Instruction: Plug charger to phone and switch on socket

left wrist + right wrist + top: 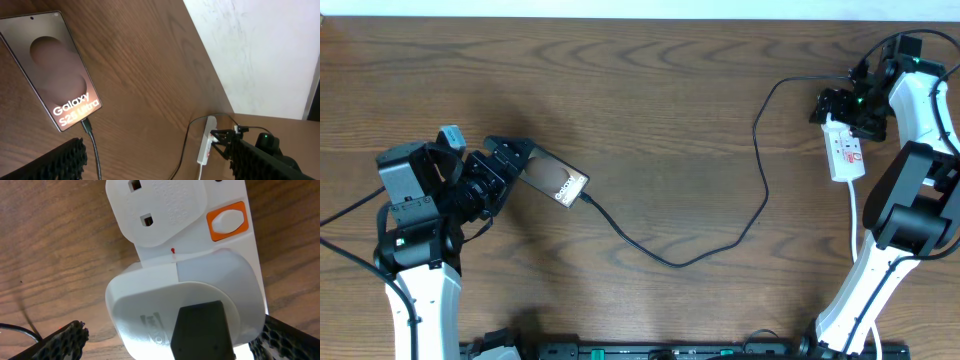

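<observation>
The phone [556, 181] lies at the left, bronze face up with "Galaxy S25 Ultra" lettering [50, 65]. The black charger cable [670, 262] has its tip in the phone's near end [86, 125] and loops right to the white socket strip [847, 152]. My left gripper [505, 165] is open just left of the phone, its fingers at the bottom corners of the left wrist view [160, 170]. My right gripper [832, 108] is open over the strip's far end, straddling a white adapter [150, 295] plugged into it. An orange-framed switch [227, 222] sits beside an empty outlet.
The strip's white cord [855, 215] runs toward the front beside the right arm's base. The table's far edge meets a white wall [260, 50]. A black rail [670, 352] lies along the front edge.
</observation>
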